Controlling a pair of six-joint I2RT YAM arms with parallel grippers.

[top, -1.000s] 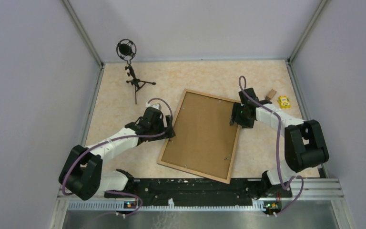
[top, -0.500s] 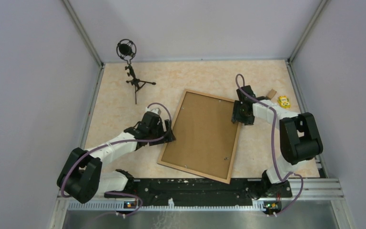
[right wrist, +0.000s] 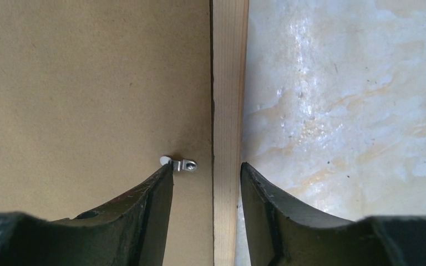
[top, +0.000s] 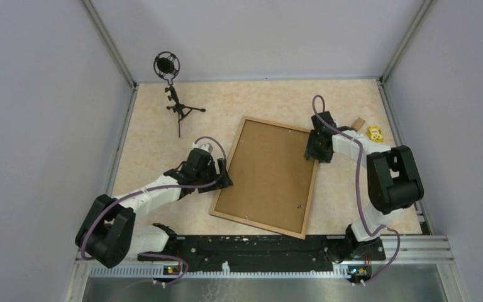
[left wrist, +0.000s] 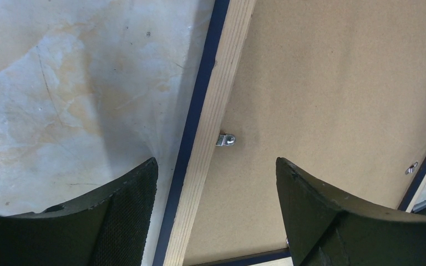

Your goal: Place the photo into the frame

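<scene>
The frame (top: 258,225) lies face down in the middle of the table, light wood rails up, with a brown backing board (top: 267,173) filling it. The photo is hidden. My left gripper (top: 223,173) is open and straddles the left rail (left wrist: 222,94), one finger over the table and the other over the board, near a small metal clip (left wrist: 226,140). My right gripper (top: 311,154) is open more narrowly and straddles the right rail (right wrist: 230,83). Its outer finger is close against the rail's edge. Its inner fingertip sits at another clip (right wrist: 180,164).
A microphone on a small tripod (top: 175,94) stands at the back left. A small wooden block (top: 357,124) and a yellow object (top: 373,133) lie at the back right, just beyond the right arm. Enclosure walls border the table on three sides.
The right gripper has shifted a little onto the right rail and its jaws have narrowed. The left gripper has drawn slightly nearer and closed a touch. The frame's near corner has shifted slightly.
</scene>
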